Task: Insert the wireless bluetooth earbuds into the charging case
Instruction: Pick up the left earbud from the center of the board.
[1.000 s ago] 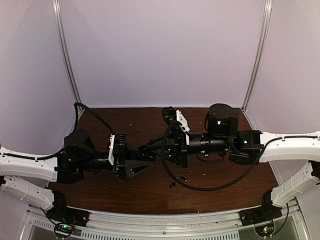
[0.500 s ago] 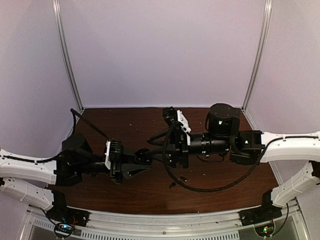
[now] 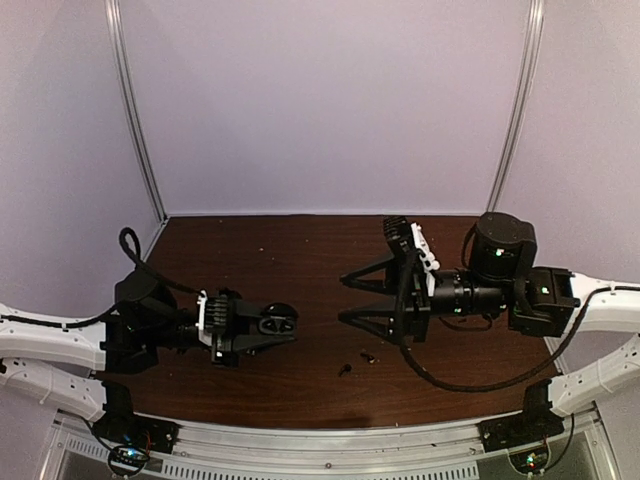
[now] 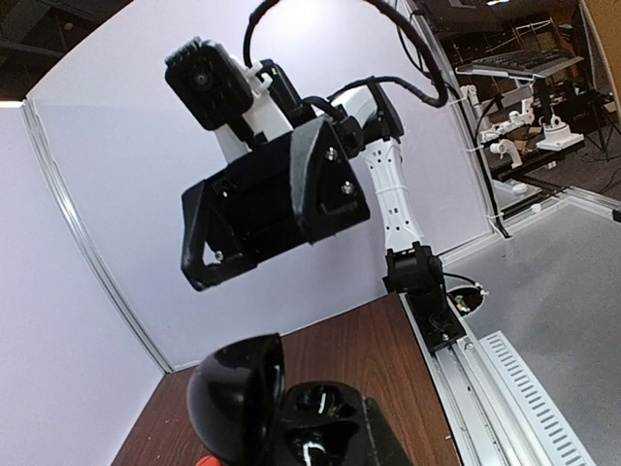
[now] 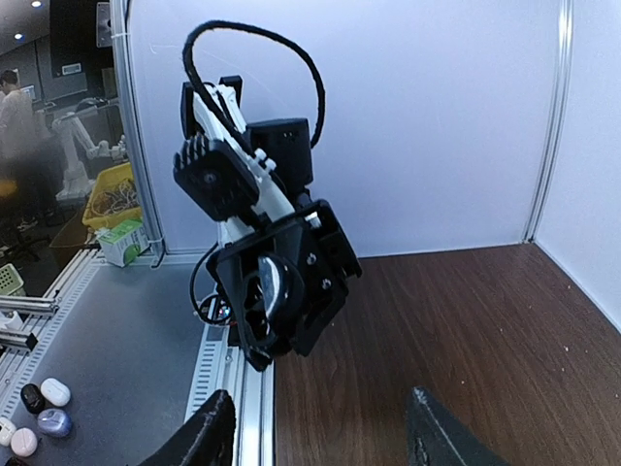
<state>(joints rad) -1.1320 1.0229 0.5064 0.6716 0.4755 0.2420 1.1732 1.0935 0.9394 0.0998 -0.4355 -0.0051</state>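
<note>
My left gripper is shut on a black round charging case and holds it above the left of the table with its lid open. In the left wrist view the case fills the bottom, lid up at the left and two dark wells showing. A speck of red-orange peeks out below the lid. My right gripper is wide open and empty, facing the case from the right. Its fingertips stand far apart in the right wrist view. Two tiny dark earbuds lie on the table below it.
The brown table is walled in white at the back and sides, with a metal rail along the near edge. In the right wrist view, several small round cases lie on the grey floor outside the rail.
The two grippers met at the table's middle and have drawn apart. The left moved left with the case. The right moved right and now stands wide open.
</note>
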